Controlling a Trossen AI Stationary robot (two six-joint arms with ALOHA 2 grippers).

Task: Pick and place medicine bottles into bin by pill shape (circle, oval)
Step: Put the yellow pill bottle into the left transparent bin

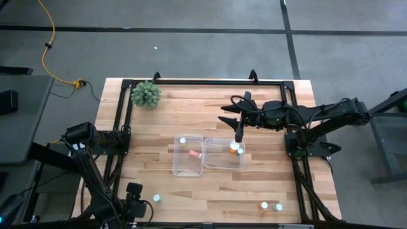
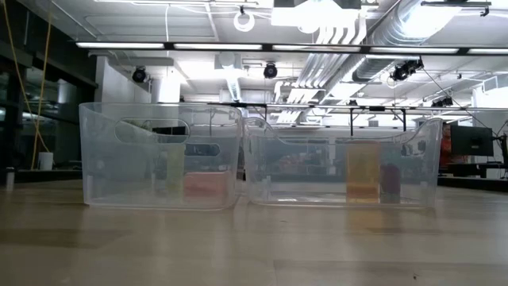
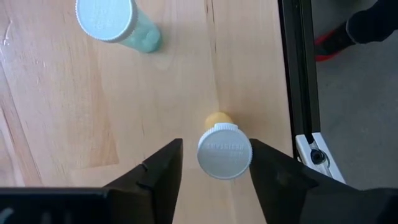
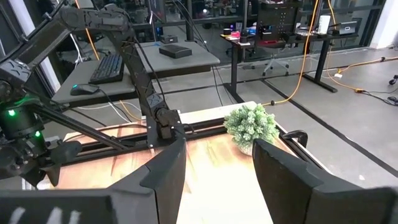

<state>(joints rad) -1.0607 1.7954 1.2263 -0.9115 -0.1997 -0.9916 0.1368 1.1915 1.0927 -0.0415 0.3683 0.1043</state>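
My left gripper [image 1: 136, 202] points down at the table's near left edge, open. Its fingers stand on either side of a small medicine bottle [image 3: 224, 151] with a white cap and a yellow body, upright on the wood. A second bottle [image 3: 113, 22] [image 1: 156, 198], pale green, stands close by. Two clear bins sit mid-table: the left one [image 1: 188, 154] and the right one [image 1: 224, 153], each with bottles inside. Two more bottles [image 1: 271, 206] stand near the near right edge. My right gripper [image 1: 226, 114] hovers high beyond the right bin, level, open and empty. My left gripper comes from above, pointing down, its fingers flanking the bottle's white cap [image 3: 247, 152]. One finger [image 3: 270, 171] stands right at the cap's edge; whether it touches, I cannot tell. The other finger [image 3: 165, 171] is a gap away. The bottle stands upright on the table.
A fuzzy green plant ball [image 1: 146, 95] sits at the far left corner. A black frame rail [image 3: 298, 74] runs along the table edge right beside the left gripper. Bare wood lies between the bins and the near edge.
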